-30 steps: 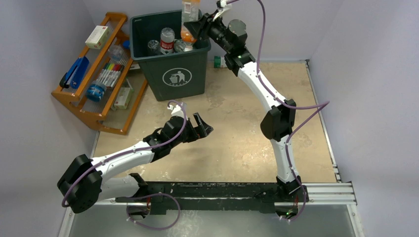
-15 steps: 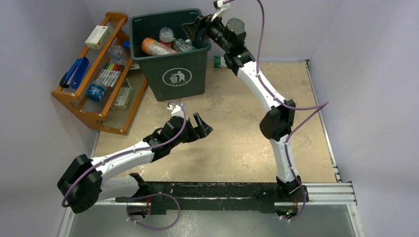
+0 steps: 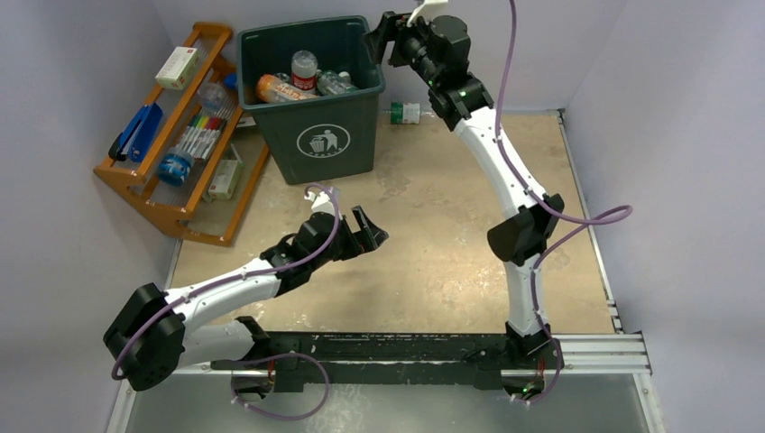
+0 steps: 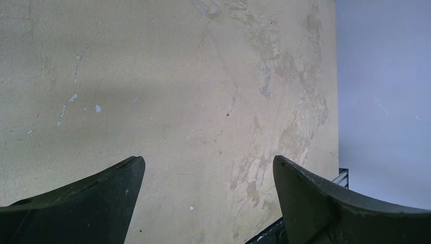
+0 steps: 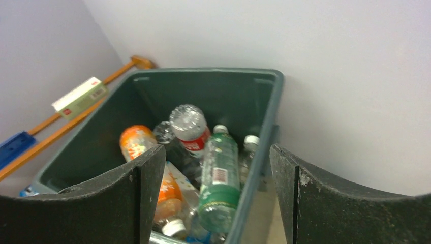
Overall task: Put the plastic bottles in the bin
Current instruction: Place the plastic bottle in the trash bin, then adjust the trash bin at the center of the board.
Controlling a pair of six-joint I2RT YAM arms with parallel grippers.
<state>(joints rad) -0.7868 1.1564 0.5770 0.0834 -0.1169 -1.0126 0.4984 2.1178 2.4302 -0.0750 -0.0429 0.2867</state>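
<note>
Lying heaped in dark green square plastic bin point(image 3: 347, 108): clear plastic bottles point(image 5: 218, 178), orange, red, green labels. One more green-labelled bottle point(image 3: 406, 112) on mottled beige tabletop point(image 3: 433, 234) by far wall point(image 3: 541, 54). Right gripper point(image 3: 382, 40) over bin corner, spread, empty. Left gripper point(image 3: 368, 236) spread above tabletop.

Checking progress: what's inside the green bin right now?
The bin holds an orange bottle, a red-labelled bottle, a green-labelled bottle and a clear bottle. Anything beneath them is covered.
</note>
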